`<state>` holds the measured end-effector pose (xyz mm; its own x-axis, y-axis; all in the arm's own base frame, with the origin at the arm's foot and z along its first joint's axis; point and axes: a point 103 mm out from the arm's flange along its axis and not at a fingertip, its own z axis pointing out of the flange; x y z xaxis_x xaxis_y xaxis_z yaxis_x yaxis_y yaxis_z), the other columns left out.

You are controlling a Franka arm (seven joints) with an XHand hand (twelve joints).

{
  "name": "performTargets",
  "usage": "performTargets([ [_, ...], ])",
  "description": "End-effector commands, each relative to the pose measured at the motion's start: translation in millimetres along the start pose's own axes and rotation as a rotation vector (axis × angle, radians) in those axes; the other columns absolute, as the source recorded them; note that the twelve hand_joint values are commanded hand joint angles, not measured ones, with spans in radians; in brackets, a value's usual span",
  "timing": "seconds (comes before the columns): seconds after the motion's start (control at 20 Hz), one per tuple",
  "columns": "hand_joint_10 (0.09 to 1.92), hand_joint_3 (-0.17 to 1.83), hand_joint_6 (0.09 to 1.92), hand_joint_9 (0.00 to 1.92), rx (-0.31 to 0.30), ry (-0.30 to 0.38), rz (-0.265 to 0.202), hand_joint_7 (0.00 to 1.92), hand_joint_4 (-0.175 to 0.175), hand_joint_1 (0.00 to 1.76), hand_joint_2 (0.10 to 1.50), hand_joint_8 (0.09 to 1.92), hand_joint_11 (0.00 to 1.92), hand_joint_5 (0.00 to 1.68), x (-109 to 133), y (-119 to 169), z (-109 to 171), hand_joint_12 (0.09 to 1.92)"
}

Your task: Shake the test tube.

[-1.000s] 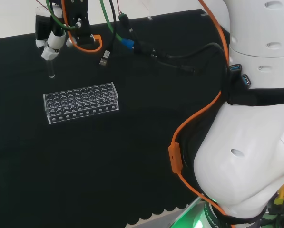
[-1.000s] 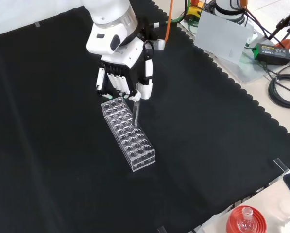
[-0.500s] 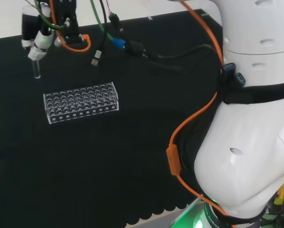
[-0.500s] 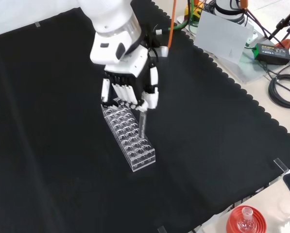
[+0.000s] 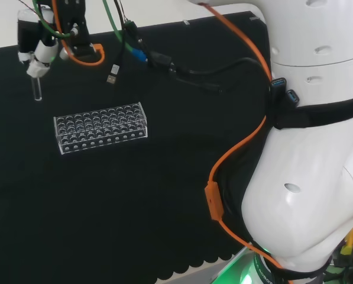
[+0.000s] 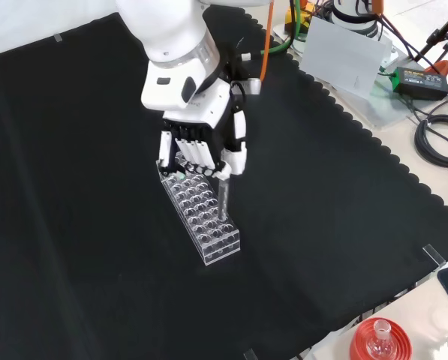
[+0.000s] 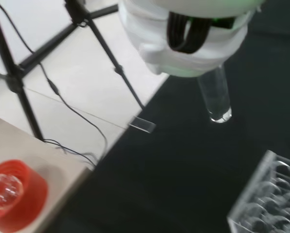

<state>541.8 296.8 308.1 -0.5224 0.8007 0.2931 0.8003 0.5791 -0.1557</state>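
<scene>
Clear glass test tube (image 6: 223, 199) hangs pinched in my hand (image 6: 205, 147), above the rack (image 6: 199, 206). Since a second ago I've swung it sideways, so I judge the shaking underway.

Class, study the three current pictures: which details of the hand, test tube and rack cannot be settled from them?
- Test tube contents: clear glass, too faint in every view.
- Tube's top: hidden inside the hand, front view.
- Rack: cut off by the wrist view's edge.

Clear glossy test tube (image 6: 223, 199), clear plastic rack (image 6: 199, 208), matt black cloth (image 6: 81, 225).
</scene>
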Motion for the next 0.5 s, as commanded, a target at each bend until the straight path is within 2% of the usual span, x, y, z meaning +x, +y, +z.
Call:
performTargets([
  [0.05,0.12,0.49,0.36,1.4,0.029,-0.049,0.178,1.54,-0.175,1.43,0.69,0.38,0.48,1.38,-67,-51,-2,1.37],
  [0.25,0.12,0.49,0.36,1.4,0.028,-0.05,0.176,1.54,-0.175,1.43,0.69,0.38,0.48,1.38,-68,-53,-3,1.37],
  [0.5,0.12,0.49,0.36,1.4,0.027,-0.044,0.149,1.54,-0.175,1.43,0.69,0.38,0.48,1.38,-58,-46,-1,1.37],
])
